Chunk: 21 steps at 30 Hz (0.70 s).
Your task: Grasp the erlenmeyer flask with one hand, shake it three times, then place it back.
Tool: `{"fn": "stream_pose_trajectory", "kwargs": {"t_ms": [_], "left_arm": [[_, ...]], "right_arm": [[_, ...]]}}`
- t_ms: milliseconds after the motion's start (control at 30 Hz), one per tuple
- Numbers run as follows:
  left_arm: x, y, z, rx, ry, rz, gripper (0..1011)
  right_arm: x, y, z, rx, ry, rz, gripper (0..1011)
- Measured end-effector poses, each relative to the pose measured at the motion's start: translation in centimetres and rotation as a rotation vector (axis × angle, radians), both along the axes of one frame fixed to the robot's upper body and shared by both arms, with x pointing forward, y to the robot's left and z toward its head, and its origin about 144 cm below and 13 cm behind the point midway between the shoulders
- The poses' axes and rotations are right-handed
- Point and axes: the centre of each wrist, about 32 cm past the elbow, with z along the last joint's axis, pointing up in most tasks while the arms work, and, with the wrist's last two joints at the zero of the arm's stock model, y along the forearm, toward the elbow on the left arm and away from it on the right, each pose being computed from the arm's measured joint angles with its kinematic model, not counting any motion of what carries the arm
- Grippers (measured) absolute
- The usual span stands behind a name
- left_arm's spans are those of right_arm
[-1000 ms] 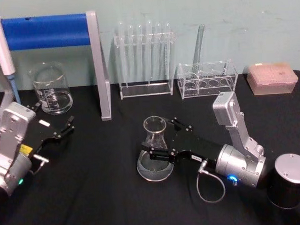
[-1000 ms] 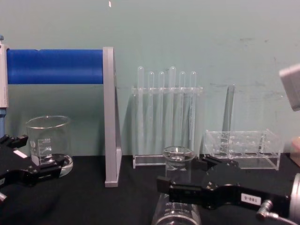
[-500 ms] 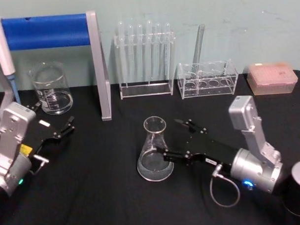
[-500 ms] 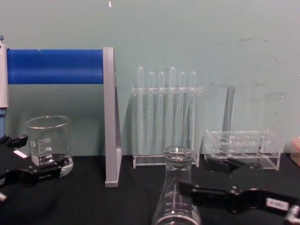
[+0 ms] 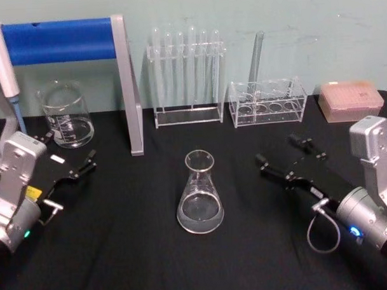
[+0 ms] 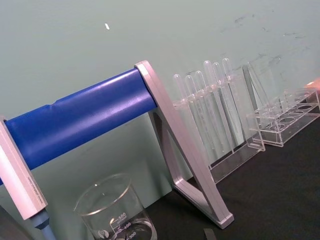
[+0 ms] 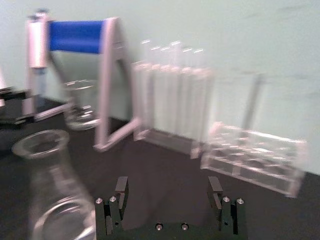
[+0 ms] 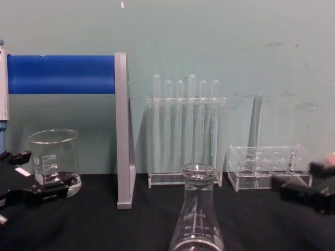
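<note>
— Colours on the bench? 
— Black table [image 5: 121, 249]; pale green wall [image 5: 304, 26]; blue bar [image 5: 56, 40] on a grey stand, far left.
— The glass? 
— Erlenmeyer flask [image 5: 200, 194] clear, white marks; beaker [image 5: 65, 114] likewise; pink box [image 5: 351, 101] far right.

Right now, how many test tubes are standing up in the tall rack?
6, side by side in the tall rack at the back of the table.
</note>
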Motion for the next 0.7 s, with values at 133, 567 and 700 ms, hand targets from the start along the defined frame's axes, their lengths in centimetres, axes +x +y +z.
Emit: {"fn": "stream_pose_trajectory", "kwargs": {"t_ms": [133,567,700], "left_arm": [[0.0,0.0,0.0,0.000,0.000,0.000,1001],[0.0,0.0,0.0,0.000,0.000,0.000,1001],[0.0,0.0,0.0,0.000,0.000,0.000,1001]], "right_arm": [[0.0,0.1,0.0,-0.005,-0.039,-0.102,1000],[2.7,2.2,-1.3,0.009,0.065,-0.297,1000],[3.6,2.8,-1.7,-0.008,0.095,-0.294,1000]]}}
